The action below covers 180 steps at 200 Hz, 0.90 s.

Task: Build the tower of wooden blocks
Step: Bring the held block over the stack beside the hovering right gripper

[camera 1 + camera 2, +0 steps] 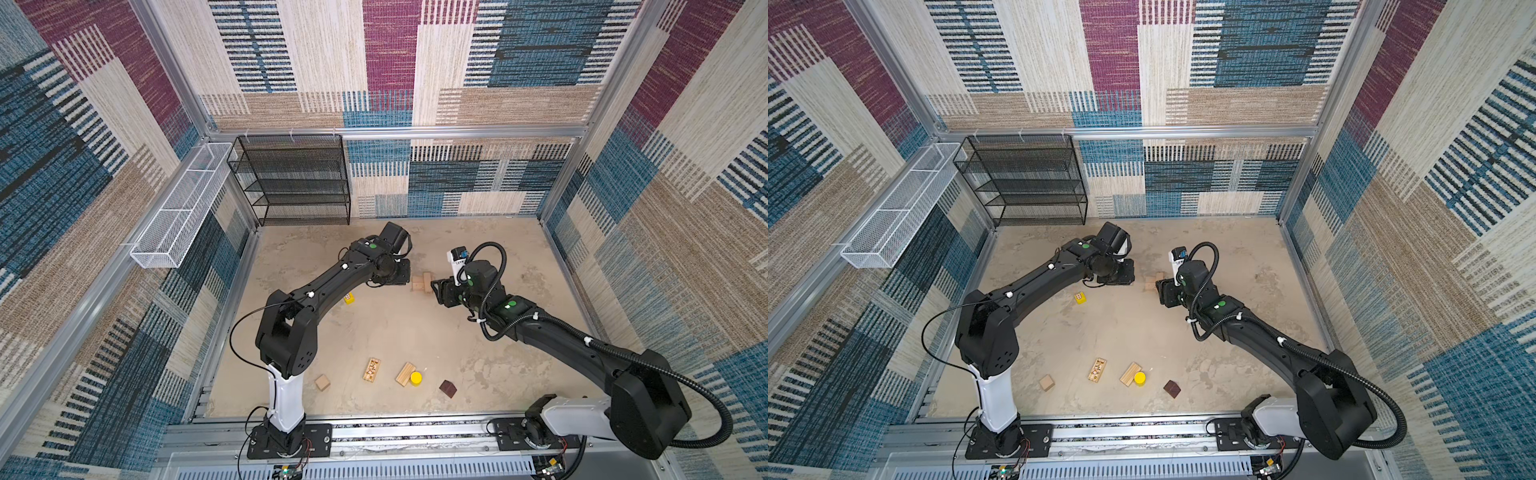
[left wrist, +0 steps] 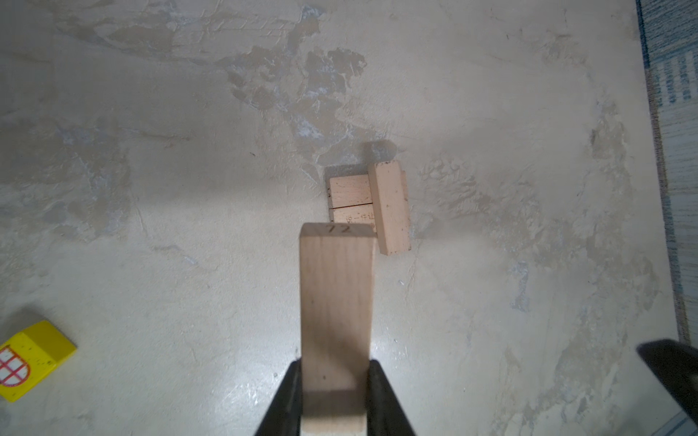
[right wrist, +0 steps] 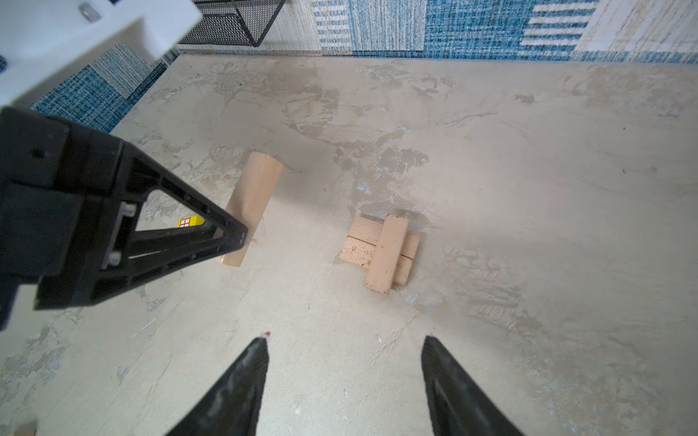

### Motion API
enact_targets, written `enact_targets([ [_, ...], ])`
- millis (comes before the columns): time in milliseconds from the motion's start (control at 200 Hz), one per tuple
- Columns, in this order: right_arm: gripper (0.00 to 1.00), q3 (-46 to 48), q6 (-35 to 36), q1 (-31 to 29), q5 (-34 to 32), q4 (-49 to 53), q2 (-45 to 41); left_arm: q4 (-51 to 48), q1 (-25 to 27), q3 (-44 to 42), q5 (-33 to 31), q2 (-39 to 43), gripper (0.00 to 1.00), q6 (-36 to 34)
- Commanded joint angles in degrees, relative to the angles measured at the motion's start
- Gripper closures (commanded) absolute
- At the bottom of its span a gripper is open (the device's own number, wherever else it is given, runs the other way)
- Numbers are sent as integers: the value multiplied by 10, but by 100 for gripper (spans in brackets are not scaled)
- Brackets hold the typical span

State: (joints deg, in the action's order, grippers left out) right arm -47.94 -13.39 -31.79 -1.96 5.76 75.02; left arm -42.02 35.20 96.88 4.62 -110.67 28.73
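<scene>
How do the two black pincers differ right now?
The left pincer is clamped on a pale wooden plank; the right pincer holds nothing. The left pincer's jaws press the plank's sides; the right pincer's jaws stand wide apart. Both are black, and both sit close to the small stack of planks.

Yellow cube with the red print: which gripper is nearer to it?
Left. The left gripper, shut on a pale plank, hangs between the yellow cube and the open right gripper, which is farther off.
</scene>
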Motion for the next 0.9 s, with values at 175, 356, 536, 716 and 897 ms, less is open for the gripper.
enact_targets([
  [175, 33, -8, 14, 14, -4, -4, 0, -20, -3, 21, 7, -31, 100, 18],
  [356, 33, 9, 11, 24, 8, -12, -2, -23, -4, 27, -2, -41, 100, 7],
  [536, 33, 16, 8, 31, 22, -19, -1, -23, -4, 33, 4, -56, 100, 5],
  [716, 33, 12, 4, 32, 20, -15, -2, -23, -4, 37, 8, -61, 100, 1],
  [897, 33, 9, -4, 32, 22, -8, -5, -22, -4, 38, 13, -59, 100, -3],
])
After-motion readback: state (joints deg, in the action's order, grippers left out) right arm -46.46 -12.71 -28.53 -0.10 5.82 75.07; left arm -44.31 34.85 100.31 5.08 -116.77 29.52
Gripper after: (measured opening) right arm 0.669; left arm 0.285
